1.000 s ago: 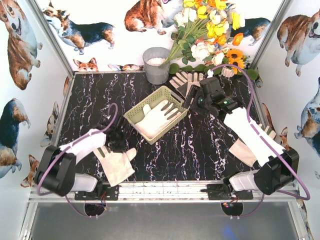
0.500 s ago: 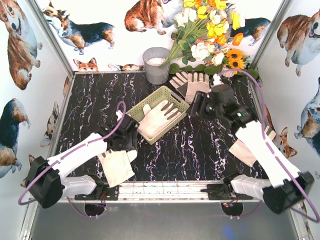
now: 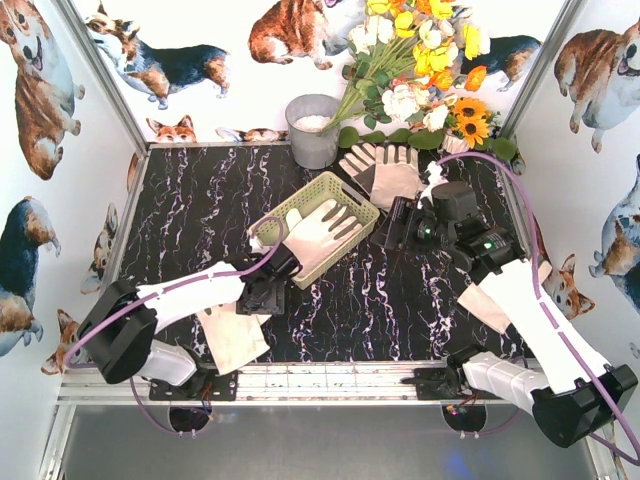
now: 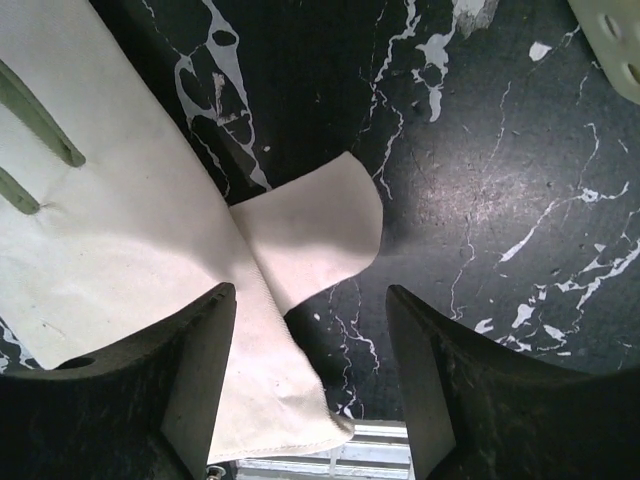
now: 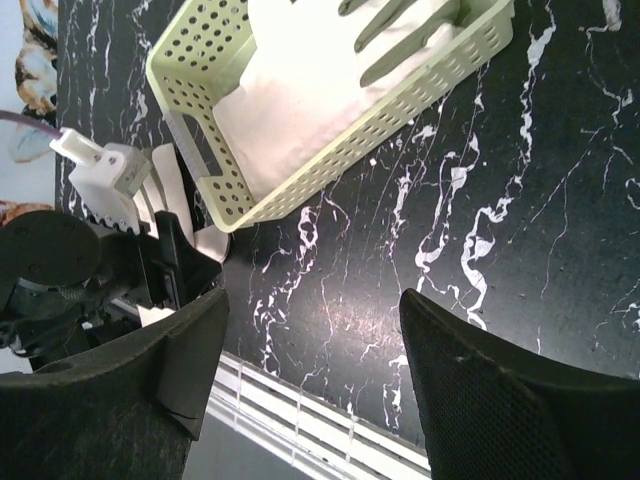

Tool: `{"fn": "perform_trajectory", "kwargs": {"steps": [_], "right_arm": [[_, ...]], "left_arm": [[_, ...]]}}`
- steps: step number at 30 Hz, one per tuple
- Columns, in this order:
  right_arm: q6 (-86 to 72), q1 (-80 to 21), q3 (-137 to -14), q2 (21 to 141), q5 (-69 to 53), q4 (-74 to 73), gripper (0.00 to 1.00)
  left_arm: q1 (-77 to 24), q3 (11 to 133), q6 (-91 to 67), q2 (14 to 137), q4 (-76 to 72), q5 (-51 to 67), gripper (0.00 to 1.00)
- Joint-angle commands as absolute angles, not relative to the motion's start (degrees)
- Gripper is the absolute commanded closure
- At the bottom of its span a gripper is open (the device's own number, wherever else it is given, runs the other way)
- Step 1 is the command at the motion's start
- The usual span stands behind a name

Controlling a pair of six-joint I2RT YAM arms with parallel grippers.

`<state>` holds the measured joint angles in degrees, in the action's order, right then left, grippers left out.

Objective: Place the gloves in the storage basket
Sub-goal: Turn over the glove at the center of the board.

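Observation:
The pale yellow-green storage basket [image 3: 352,190] [image 5: 222,187] stands mid-table with one cream glove [image 3: 318,232] [image 5: 290,95] lying in it. A second glove [image 3: 232,338] [image 4: 120,250] lies flat near the front left. My left gripper [image 3: 260,296] [image 4: 310,375] is open just above its thumb and cuff edge, holding nothing. Two more gloves [image 3: 382,168] lie at the back by the flowers. Another [image 3: 480,303] is partly hidden under the right arm. My right gripper [image 3: 396,222] [image 5: 312,345] hovers open and empty to the right of the basket.
A grey metal bucket [image 3: 313,130] stands behind the basket, with a bouquet of artificial flowers [image 3: 420,70] at the back right. A metal rail [image 3: 340,380] runs along the table's front edge. Printed walls close in both sides.
My left gripper has opened and moved right along the front glove toward the basket's near corner. My right gripper has moved mainly toward the front, still just right of the basket.

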<state>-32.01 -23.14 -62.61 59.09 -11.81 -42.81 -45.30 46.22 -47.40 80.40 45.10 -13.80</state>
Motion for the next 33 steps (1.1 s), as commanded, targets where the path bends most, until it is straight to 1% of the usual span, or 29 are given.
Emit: {"fn": "perform_trajectory", "kwargs": {"steps": [1, 6, 11, 14, 17, 18, 23, 24, 29, 33], "right_arm": [[-32.1, -23.0, -61.6, 59.1, -14.2, -39.8, 0.29], [-33.3, -23.0, -60.6, 59.9, -15.5, -38.2, 0.31], [-33.5, -23.0, -60.4, 59.8, -15.7, -38.1, 0.31], [-33.0, -22.9, -60.5, 60.0, -15.9, -38.4, 0.31], [-32.9, -22.9, -60.4, 60.0, -16.2, -38.1, 0.32], [-33.1, -23.0, -60.3, 60.0, -16.5, -37.8, 0.32], [-33.5, -22.9, -60.0, 58.7, -16.6, -37.3, 0.32], [-33.4, -22.9, -59.9, 58.2, -16.5, -37.5, 0.32], [-33.2, -22.9, -59.5, 55.8, -16.1, -39.2, 0.31], [-33.5, -22.9, -58.4, 54.9, -17.2, -38.8, 0.29]], "left_arm": [[-45.5, 48.3, -47.5, 82.5, 43.3, -15.4, 0.44], [-45.5, 47.6, -45.7, 86.5, 40.9, -14.3, 0.45], [-45.5, 47.3, -43.9, 89.2, 41.5, -15.5, 0.54], [-45.5, 46.8, -43.9, 89.7, 41.2, -16.6, 0.63], [-45.5, 47.6, -44.2, 90.1, 42.3, -17.1, 0.81], [-45.6, 48.2, -44.6, 89.9, 43.0, -17.4, 0.85], [-45.7, 51.1, -45.9, 87.0, 45.9, -19.3, 0.98], [-45.7, 51.9, -46.4, 86.4, 46.7, -19.6, 1.0], [-46.5, 55.3, -49.5, 81.7, 50.1, -19.8, 1.0], [-48.0, 56.2, -49.2, 77.5, 47.4, -15.1, 1.0]]}}
